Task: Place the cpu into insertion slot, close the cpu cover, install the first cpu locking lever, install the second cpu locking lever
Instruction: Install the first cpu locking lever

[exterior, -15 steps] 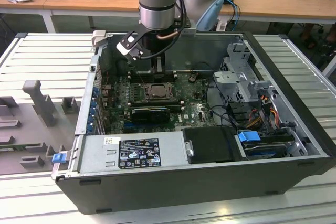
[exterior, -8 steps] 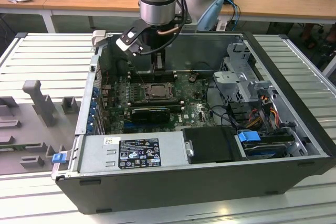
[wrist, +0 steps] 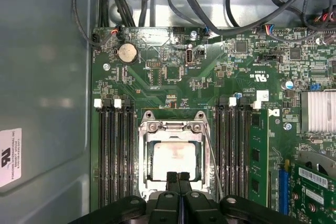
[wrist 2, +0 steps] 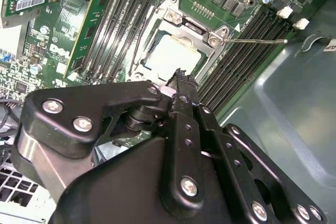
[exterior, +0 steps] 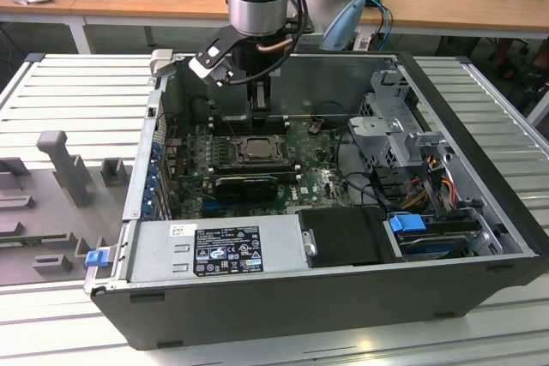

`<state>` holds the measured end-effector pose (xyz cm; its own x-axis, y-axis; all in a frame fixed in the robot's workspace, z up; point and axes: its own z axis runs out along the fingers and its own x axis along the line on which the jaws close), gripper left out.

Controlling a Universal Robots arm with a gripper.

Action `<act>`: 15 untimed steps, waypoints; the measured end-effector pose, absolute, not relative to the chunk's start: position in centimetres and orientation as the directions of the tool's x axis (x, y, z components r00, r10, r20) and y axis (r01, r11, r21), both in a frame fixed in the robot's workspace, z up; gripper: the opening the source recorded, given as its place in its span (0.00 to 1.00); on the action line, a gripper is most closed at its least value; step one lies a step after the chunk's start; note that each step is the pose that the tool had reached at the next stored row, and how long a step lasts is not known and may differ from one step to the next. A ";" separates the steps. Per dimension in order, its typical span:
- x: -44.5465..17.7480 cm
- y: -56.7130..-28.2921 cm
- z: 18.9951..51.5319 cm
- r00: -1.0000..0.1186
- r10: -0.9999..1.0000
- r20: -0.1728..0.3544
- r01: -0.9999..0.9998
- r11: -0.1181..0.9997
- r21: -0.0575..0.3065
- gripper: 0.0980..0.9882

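The cpu (wrist: 173, 162) shows its pale silver-beige top inside the insertion slot (exterior: 257, 150) on the green motherboard. The cpu cover (wrist: 170, 127), a silver metal frame, lies flat around the chip. In the second wrist view the cpu (wrist 2: 170, 56) sits in the cover (wrist 2: 181, 20), and a thin wire locking lever (wrist 2: 257, 40) sticks out from the socket corner over the memory slots. Another lever (wrist: 211, 153) runs along one side of the socket. My gripper (wrist: 178, 177) is shut, its black fingertips pressed together just above the edge of the cpu; it hangs over the socket (exterior: 260, 113).
Long black memory slots (wrist: 115, 156) flank the socket on both sides. The dark case wall (exterior: 343, 297), a grey power supply (exterior: 214, 250), a drive cage (exterior: 399, 130) and cable bundles (exterior: 429, 182) surround the motherboard (wrist: 173, 77). A heat sink (wrist: 317, 111) stands beside the board's cards.
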<state>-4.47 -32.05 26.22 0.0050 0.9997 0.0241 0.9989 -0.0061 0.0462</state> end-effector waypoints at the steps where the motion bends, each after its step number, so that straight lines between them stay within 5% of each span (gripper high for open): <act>1: -4.5 -32.1 26.3 0.005 1.000 0.024 0.999 -0.006 0.046 0.01; 15: -4.5 -32.1 27.4 0.005 1.000 0.024 0.999 -0.006 0.046 0.01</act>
